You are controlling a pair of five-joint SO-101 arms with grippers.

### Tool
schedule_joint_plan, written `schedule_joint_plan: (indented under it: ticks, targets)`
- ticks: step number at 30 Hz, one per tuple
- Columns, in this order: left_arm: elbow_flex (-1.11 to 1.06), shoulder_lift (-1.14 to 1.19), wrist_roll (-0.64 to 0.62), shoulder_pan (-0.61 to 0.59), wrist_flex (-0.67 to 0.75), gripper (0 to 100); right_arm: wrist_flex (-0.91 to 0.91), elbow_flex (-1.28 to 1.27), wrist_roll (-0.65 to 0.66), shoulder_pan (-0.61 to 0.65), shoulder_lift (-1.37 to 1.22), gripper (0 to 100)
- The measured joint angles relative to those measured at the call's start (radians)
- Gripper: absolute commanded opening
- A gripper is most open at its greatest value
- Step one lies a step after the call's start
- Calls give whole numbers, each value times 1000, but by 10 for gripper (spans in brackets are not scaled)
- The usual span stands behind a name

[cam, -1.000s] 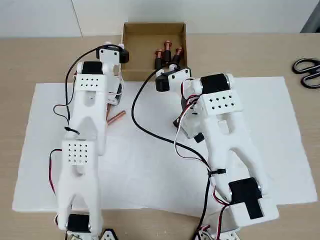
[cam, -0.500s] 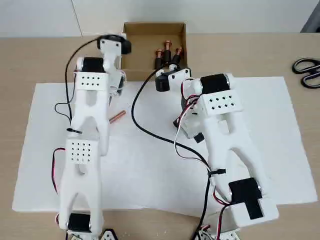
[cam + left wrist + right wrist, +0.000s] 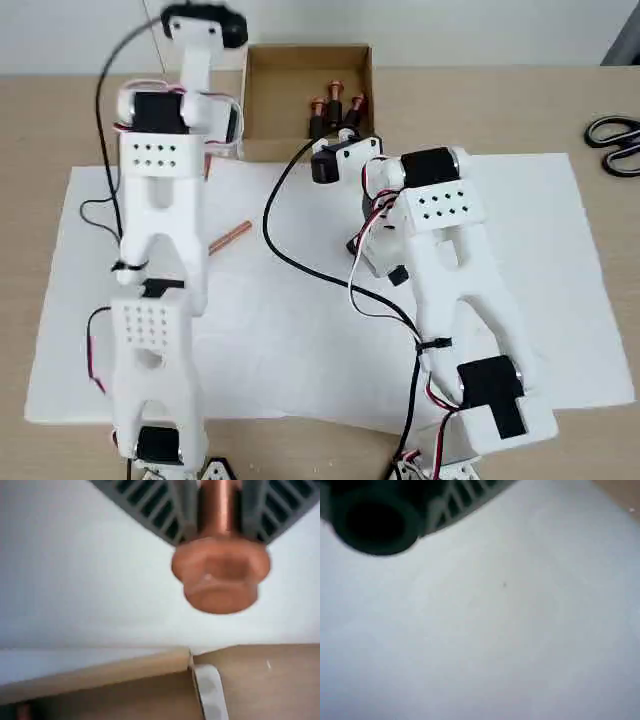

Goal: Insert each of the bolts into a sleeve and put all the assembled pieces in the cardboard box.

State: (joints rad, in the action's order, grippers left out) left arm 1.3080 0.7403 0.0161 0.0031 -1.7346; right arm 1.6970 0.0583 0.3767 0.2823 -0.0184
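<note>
On the white sheet (image 3: 300,340), nearest the arm bases, a loose bolt (image 3: 230,237) is lying on its side, apart from both arms. Beyond it, the right gripper (image 3: 385,495) is clamping a black sleeve (image 3: 372,525) low over the sheet, with the open bore facing its wrist camera. Farther out, the left gripper (image 3: 220,505) is pinching a copper bolt (image 3: 220,575) by the shank. The head is sticking out past the fingertips, raised beside the cardboard box (image 3: 262,100), where three assembled pieces (image 3: 335,112) are resting.

The step in hand is probably joining bolt and sleeve. To do it well, the left arm is going to need to bring the bolt down toward the sleeve and line shank and bore on one axis. It should push gently and straight while the right arm is holding firm, since any tilt is likely to jam the shank at the rim.
</note>
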Motion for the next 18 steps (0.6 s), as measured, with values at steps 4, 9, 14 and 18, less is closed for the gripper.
schedule_joint_plan:
  ticks: [4,9,14,18]
  targets:
    - [0,-164,0,0,0,6,0,0,0,0,25,8]
    - [-46,-364,2,37,0,6,0,0,0,0,166,8]
    - [-250,-582,-3,63,0,6,0,0,0,0,365,8]
    - [-451,-769,2,72,0,6,3,-3,-44,0,534,9]
